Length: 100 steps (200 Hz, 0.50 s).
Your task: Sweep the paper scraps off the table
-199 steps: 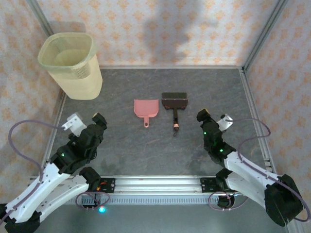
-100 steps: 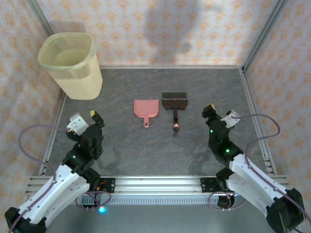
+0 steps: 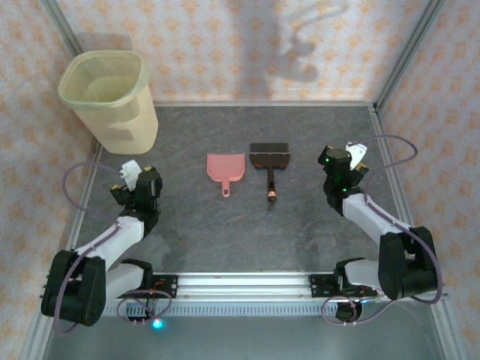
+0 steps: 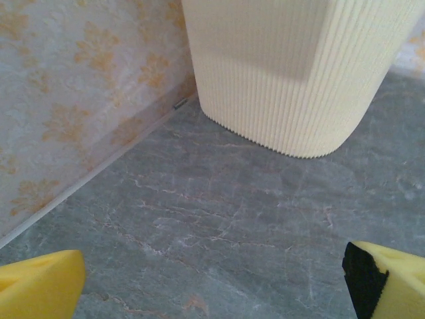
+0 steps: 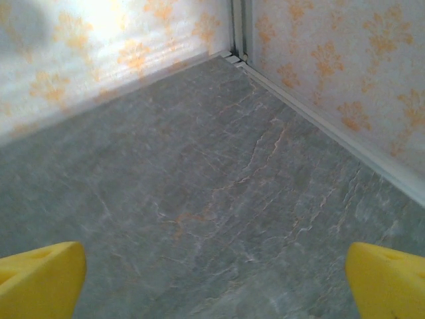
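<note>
At middle left and middle right, the left gripper and right gripper are holding their jaws wide apart, empty. A pink dustpan and brush are lying side by side, centre-frame, on the table.

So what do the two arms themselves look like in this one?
The left arm and right arm have white shells, black joints and looping purple cables. The left tool and right tool have yellow wedge fingers. A green light glows on the right arm.
</note>
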Each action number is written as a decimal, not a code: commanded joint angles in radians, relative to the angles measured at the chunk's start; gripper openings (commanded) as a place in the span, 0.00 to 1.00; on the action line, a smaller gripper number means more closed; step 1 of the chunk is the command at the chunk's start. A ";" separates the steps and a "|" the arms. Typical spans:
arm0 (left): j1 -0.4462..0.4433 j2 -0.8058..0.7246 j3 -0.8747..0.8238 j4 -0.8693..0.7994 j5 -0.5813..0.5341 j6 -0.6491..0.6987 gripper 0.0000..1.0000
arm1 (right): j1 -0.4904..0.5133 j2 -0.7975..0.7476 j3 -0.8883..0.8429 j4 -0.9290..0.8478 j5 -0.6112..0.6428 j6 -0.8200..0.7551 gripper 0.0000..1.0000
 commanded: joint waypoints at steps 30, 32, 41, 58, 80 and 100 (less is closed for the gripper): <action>0.097 0.169 0.081 0.069 0.144 0.023 1.00 | -0.020 0.119 -0.161 0.354 -0.159 -0.334 0.99; 0.097 0.168 0.079 0.078 0.150 0.027 1.00 | -0.021 0.127 -0.165 0.365 -0.166 -0.340 0.99; 0.103 0.170 0.062 0.131 0.171 0.039 1.00 | -0.022 0.149 -0.164 0.393 -0.145 -0.346 0.99; 0.111 0.175 0.051 0.175 0.217 0.063 1.00 | -0.036 0.134 -0.154 0.354 -0.170 -0.316 0.99; 0.116 0.189 0.027 0.262 0.230 0.104 1.00 | -0.072 0.161 -0.192 0.459 -0.240 -0.278 0.99; 0.119 0.229 -0.020 0.400 0.237 0.111 1.00 | -0.091 0.203 -0.244 0.588 -0.255 -0.257 0.99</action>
